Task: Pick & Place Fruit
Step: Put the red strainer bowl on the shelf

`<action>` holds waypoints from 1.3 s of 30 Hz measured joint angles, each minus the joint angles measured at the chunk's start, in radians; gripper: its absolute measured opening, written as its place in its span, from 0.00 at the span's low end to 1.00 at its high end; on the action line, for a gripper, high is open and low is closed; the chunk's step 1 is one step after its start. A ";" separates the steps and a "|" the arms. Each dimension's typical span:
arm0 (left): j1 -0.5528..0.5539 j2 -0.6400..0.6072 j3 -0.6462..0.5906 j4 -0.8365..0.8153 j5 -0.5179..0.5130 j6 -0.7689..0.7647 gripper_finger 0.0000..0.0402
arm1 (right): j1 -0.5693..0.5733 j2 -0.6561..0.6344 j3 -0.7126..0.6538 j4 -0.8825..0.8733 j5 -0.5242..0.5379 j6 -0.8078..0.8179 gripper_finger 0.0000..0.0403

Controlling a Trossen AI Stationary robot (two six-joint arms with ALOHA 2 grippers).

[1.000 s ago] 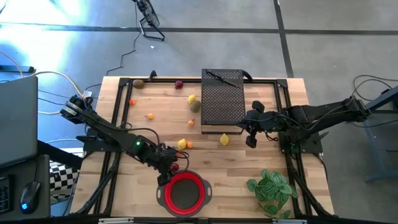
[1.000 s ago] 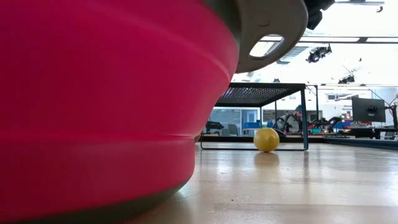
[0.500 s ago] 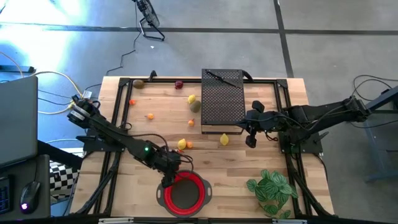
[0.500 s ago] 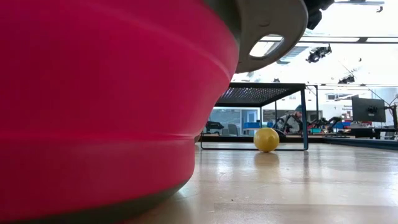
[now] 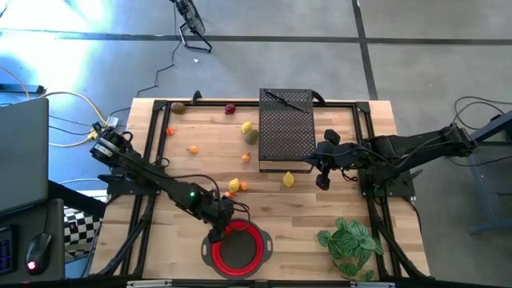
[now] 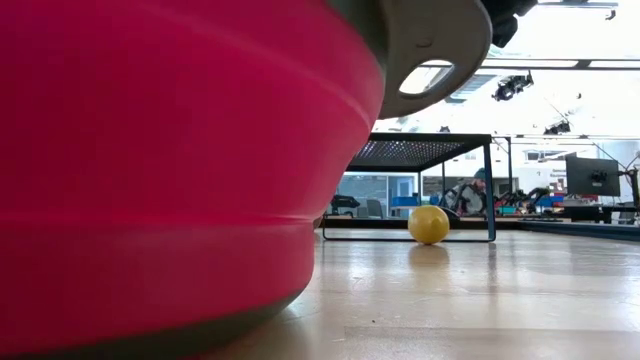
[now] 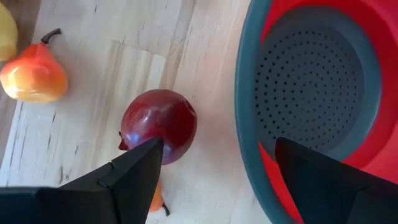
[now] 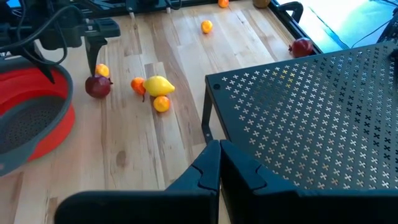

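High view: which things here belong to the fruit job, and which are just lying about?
Job:
- fruit scattered on the table, such as the dark red one, the pear and the lemon
- red bowl
- left gripper, open at the bowl's rim

Lying about:
- plant
- black mesh rack
- right gripper, shut, waiting by the rack

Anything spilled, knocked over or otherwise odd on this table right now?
Nothing spilled or damaged. One oddity: the left gripper hangs open over the red bowl's rim, while the dark red fruit lies on the wood just outside it, not inside.
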 joint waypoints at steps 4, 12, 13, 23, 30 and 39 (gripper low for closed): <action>0.000 0.018 -0.002 0.057 -0.004 -0.004 0.76 | 0.000 0.000 0.000 0.000 0.000 0.000 0.00; -0.001 0.055 -0.001 0.113 -0.001 0.023 0.76 | 0.000 0.000 0.000 -0.002 0.000 0.000 0.00; -0.001 0.055 -0.001 0.113 -0.001 0.023 0.76 | 0.000 0.000 0.000 -0.003 0.000 0.000 0.00; 0.000 0.066 -0.013 0.085 0.052 0.018 0.56 | 0.000 0.000 0.000 -0.004 0.000 0.000 0.00; 0.000 0.061 -0.008 0.097 0.048 0.018 0.36 | 0.000 0.000 0.000 -0.004 0.000 0.000 0.01; 0.000 0.061 -0.007 0.104 0.049 0.015 0.14 | 0.000 0.000 0.000 -0.005 0.000 -0.001 0.00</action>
